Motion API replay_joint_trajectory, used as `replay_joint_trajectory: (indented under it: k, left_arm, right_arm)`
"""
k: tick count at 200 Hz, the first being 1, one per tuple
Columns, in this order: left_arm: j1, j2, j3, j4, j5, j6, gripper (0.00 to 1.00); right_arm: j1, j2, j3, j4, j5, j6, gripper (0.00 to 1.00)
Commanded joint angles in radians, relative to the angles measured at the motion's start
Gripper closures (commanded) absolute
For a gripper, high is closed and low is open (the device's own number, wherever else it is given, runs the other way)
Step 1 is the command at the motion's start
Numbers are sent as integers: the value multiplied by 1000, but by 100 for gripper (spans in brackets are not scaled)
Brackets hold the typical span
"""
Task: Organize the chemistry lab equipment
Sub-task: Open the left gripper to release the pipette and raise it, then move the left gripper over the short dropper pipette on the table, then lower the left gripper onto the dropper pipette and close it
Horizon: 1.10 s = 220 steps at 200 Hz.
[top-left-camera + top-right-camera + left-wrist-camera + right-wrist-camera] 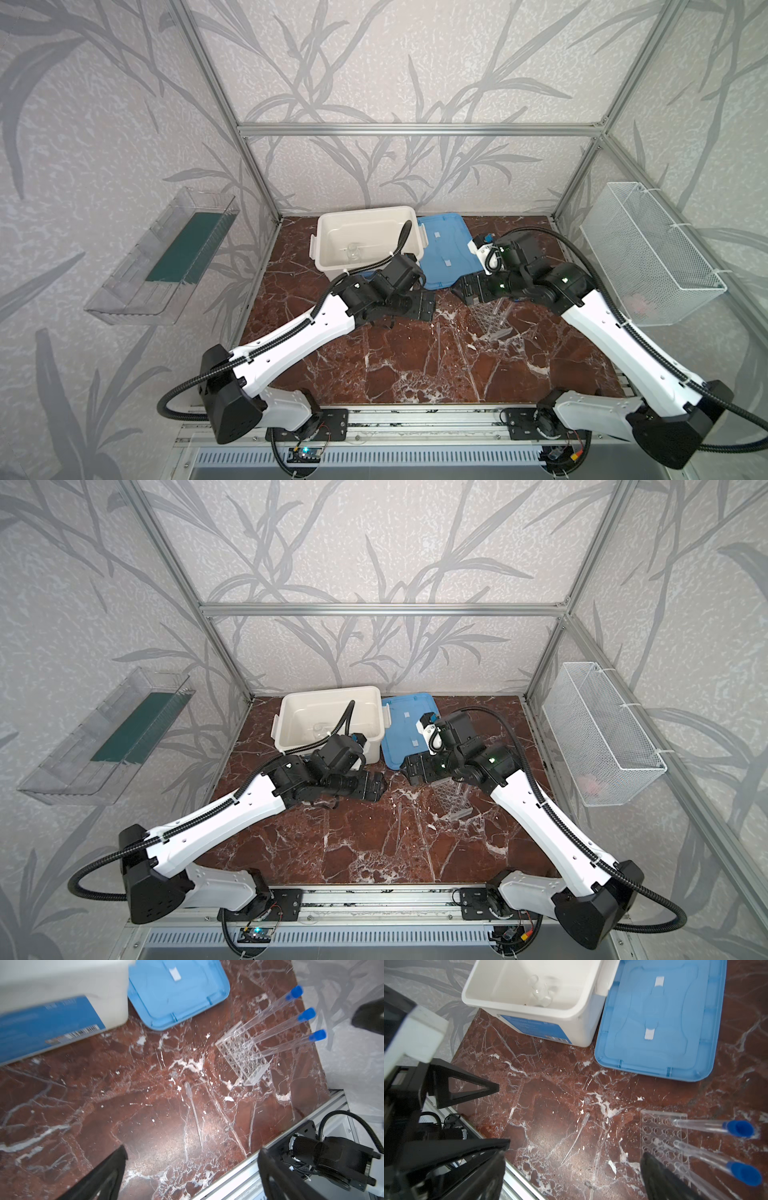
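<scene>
A clear gridded tube rack (243,1059) stands on the marble table with three blue-capped test tubes (307,1014) leaning in it. One thin clear pipette (193,1109) lies flat on the table, left of the rack (492,318). A small clear beaker (542,991) sits inside the white tub (328,232). My left gripper (192,1167) hangs open high above the table, with nothing between its fingers. My right gripper (574,1167) is open too, above the pipette (577,1136) and beside the rack (662,1136). In both top views the two grippers nearly meet at mid-table.
The blue lid (446,249) lies flat beside the tub, behind the rack. A white wire basket (648,253) hangs on the right wall and a clear tray (166,257) on the left wall. An aluminium rail (415,419) runs along the table's front edge.
</scene>
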Motion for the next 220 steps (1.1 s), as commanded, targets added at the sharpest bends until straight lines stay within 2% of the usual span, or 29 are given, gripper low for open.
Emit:
replay_joint_trajectory:
  k: [1, 33, 83, 98, 109, 121, 140, 162, 186, 220]
  left_arm:
    - [-18, 29, -63, 128, -28, -118, 2]
    - [-52, 143, -66, 180, -25, -181, 10]
    - [-126, 367, 6, 194, -157, -265, 30]
    - [-126, 427, 35, 192, -150, -285, 37]
    - [-126, 456, 42, 209, -140, -294, 40]
    - [-125, 480, 49, 221, -138, -298, 42]
    - [-118, 517, 62, 233, -144, -297, 45]
    - [-97, 580, 105, 209, -105, -307, 48]
    - [-102, 626, 173, 146, -132, -269, 49]
    - [-94, 652, 170, 161, -134, -275, 56]
  right_arm:
    - [-2, -73, -62, -2, -26, 32, 1]
    - [-2, -159, -139, -26, 24, 11, 0]
    - [-1, -228, -190, -60, 32, -24, 2]
    - [-1, -242, -229, -47, 14, -38, 3]
    - [-2, -257, -264, -19, -68, -66, 3]
    - [0, -273, -294, 6, -135, -68, 4]
    - [-1, -296, -333, 34, -151, -49, 4]
    - [0, -288, -358, 36, -111, -55, 4]
    - [1, -279, -370, 16, -65, -72, 4]
    - [1, -313, -395, 12, -36, -82, 5]
